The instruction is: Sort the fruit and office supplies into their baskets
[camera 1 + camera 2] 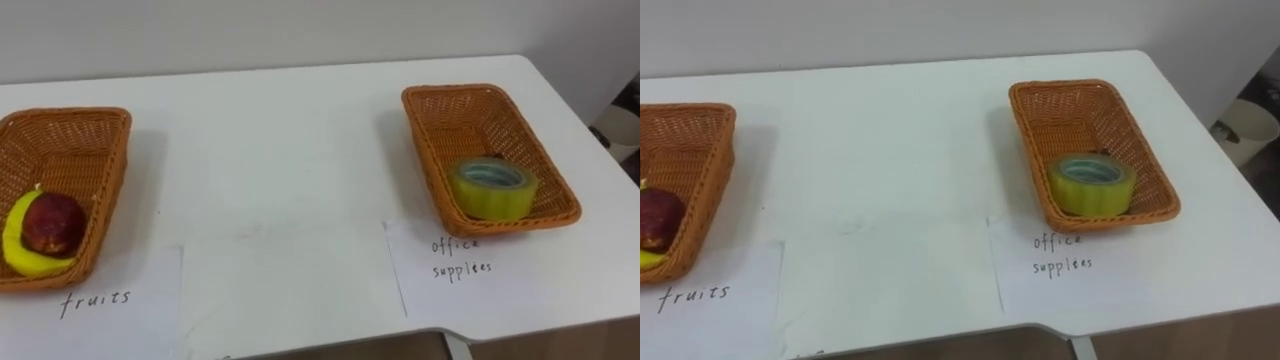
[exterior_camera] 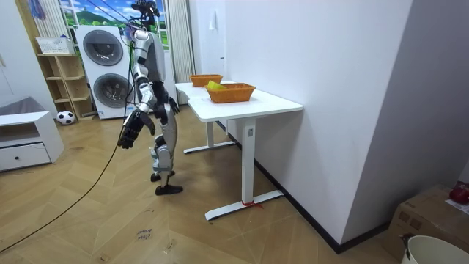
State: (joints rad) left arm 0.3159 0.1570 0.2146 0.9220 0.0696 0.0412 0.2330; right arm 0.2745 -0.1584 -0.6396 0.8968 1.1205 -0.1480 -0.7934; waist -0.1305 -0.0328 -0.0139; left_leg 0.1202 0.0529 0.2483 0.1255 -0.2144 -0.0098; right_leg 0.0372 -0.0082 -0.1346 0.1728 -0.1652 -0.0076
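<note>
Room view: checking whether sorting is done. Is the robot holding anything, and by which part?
Apparently nothing: its right hand hangs empty; the tape roll lies in the right basket, apple and banana in the left basket.

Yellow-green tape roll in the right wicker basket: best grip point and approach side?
Probably from above: the yellow-green tape roll lies flat, hole up, at the near wall of the brown wicker basket, whose walls block side approaches. Pinch the ring wall, between hole and outer face.
</note>
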